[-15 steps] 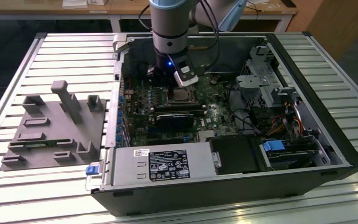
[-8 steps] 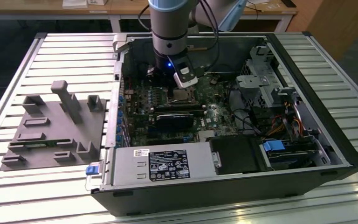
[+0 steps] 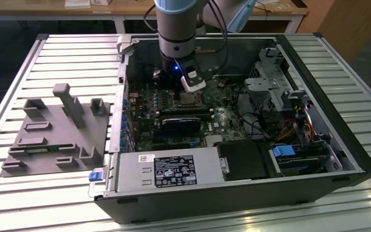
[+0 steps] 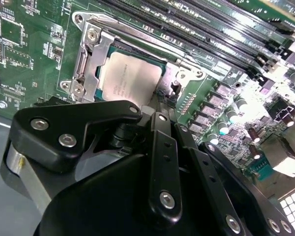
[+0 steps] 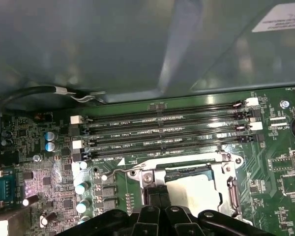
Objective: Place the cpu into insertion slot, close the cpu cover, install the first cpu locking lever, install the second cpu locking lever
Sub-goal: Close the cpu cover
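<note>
Dull silver-grey flat square cpu point(image 4: 130, 73) is sitting in the silver-rimmed square insertion slot point(image 4: 137, 51), framed by the thin silvery metal cpu cover point(image 4: 95, 55). Black end effector point(image 4: 162, 112), fingers pressed together, is standing just beside the slot's edge, with the cpu lying directly ahead of its tips.

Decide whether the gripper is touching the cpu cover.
Cannot tell. In the second wrist view the gripper sits at the edge of the cpu cover, but its own black body hides any contact or gap.
</note>
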### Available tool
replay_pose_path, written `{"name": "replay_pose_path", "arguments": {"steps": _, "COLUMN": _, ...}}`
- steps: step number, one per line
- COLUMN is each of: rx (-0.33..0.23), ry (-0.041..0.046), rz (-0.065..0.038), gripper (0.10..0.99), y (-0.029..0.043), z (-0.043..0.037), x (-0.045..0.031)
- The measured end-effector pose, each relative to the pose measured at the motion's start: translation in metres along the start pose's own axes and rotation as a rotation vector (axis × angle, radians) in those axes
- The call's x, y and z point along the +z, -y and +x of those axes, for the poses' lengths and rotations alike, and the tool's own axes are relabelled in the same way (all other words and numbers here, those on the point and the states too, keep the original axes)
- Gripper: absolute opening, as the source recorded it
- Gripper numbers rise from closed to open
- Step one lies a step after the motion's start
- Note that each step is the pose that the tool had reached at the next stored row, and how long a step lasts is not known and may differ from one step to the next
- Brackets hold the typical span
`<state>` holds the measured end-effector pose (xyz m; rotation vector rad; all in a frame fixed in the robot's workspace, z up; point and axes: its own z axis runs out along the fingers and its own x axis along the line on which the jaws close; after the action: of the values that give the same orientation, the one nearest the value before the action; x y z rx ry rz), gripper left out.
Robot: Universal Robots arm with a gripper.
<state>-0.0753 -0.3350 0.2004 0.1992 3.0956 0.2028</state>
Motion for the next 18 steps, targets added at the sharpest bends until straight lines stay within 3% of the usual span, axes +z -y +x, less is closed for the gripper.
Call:
{"name": "replay_pose_path", "arguments": {"steps": 7, "rx": 0.001, "ry": -0.0031, "rz": -0.025, "gripper": 0.102, "y": 0.0015, "z": -0.0032, "x": 0.0001}}
{"name": "replay_pose_path", "arguments": {"steps": 18, "rx": 0.001, "ry": -0.0033, "rz": -0.026, "gripper": 0.102, "y": 0.0021, "z": -0.0015, "x": 0.0004}}
